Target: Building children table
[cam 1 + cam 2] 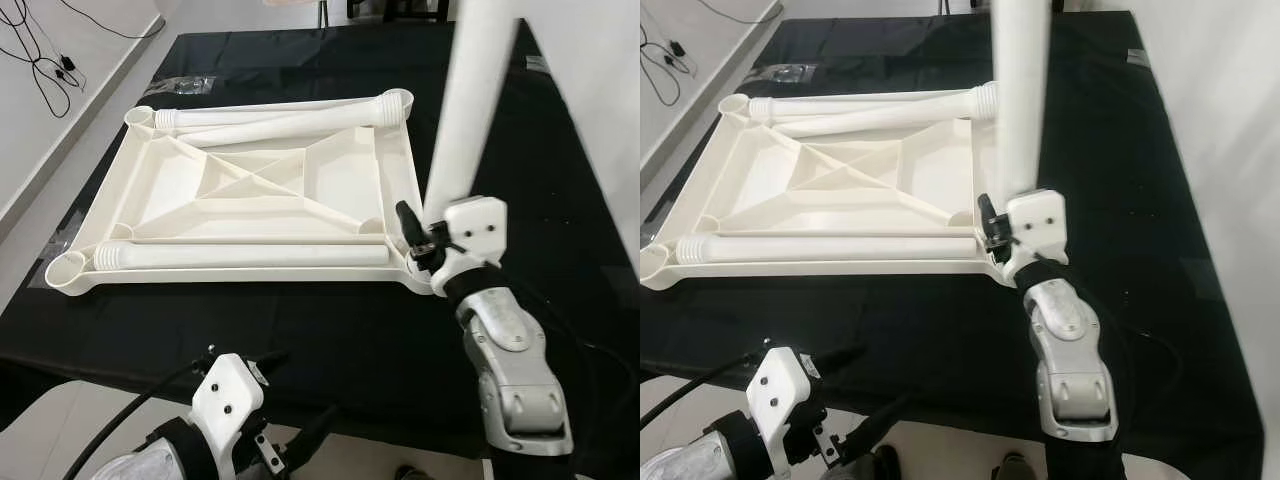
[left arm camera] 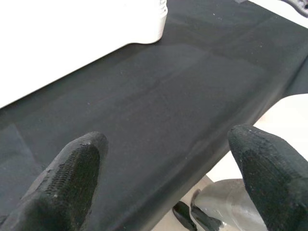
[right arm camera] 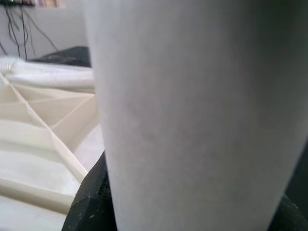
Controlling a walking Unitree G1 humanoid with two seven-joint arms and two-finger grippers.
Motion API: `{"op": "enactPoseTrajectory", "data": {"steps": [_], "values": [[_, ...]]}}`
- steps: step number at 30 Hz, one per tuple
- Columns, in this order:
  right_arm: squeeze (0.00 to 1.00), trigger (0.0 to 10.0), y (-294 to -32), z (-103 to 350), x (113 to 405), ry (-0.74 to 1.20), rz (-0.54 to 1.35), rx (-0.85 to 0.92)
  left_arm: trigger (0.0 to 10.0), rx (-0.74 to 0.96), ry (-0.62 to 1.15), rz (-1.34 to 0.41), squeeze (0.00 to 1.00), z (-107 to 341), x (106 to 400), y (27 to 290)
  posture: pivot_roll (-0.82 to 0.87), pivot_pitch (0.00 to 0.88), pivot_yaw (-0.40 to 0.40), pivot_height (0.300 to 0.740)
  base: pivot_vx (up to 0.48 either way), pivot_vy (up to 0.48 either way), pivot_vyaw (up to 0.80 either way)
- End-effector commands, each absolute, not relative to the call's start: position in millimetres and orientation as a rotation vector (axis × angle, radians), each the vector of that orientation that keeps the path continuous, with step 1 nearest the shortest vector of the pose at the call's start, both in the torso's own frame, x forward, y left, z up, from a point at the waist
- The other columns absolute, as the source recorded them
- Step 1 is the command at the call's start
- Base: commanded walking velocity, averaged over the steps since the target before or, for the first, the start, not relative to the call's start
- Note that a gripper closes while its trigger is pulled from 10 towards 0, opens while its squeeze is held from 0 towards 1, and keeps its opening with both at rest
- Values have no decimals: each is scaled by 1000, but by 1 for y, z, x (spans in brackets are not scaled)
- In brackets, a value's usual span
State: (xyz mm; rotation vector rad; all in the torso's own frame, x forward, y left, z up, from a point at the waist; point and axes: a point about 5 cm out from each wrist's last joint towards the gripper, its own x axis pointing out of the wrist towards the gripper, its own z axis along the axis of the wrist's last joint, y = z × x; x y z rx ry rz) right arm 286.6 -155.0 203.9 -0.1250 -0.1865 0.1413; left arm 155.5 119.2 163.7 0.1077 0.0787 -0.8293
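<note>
A black cloth (image 1: 330, 330) covers the tabletop, with pale floor (image 1: 60, 120) to the robot's left and a white wall (image 1: 600, 100) to its right. Black cables (image 1: 40, 55) hang against a wall at the far left. A small clear plastic bag (image 1: 185, 85) lies on the cloth just beyond the far left corner of the work.

The white children's table top (image 1: 260, 190) lies upside down on the cloth, its ribbed underside facing up, with a round socket at each corner. 3 loose white legs (image 1: 240, 255) lie inside it: 1 along the near edge and 2 along the far edge, crossing slightly.

The right pincer (image 1: 425, 245) is at the near right corner of the upturned table top, pinching the lower end of a 4th white leg (image 1: 470, 110), which stands nearly upright over that corner socket, leaning a little to the right. In the right wrist view the leg (image 3: 197, 115) sits between the black fingers (image 3: 91, 202).

The left pincer (image 2: 163, 183) hangs low at the near edge of the cloth, well apart from the table top, its fingers (image 2: 72, 183) spread and holding nothing.
</note>
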Motion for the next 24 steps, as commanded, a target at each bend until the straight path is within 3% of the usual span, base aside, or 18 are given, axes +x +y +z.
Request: {"op": "enactPoseTrajectory", "data": {"steps": [1,9,11,15,18,24], "values": [[0,10000,-168,159,282,24,111,-82,10000,90,103,-838,0,159,153,121,-46,251,82,740,0,0,0],[0,10000,-158,154,279,15,378,-63,10000,90,104,-844,0,159,154,119,-40,258,84,740,0,0,0],[0,10000,-157,156,279,22,519,-129,10000,90,103,-844,0,160,155,119,-38,261,84,740,0,0,0],[0,10000,-157,157,280,28,581,-169,10000,91,103,-845,0,160,155,120,-37,260,84,740,0,0,0],[0,10000,-154,169,286,35,805,-204,10000,92,102,-844,0,160,155,119,-33,261,81,740,0,0,0],[0,10000,-151,174,286,62,956,-184,10000,92,102,-844,0,160,155,119,-30,261,78,740,0,0,0]]}}
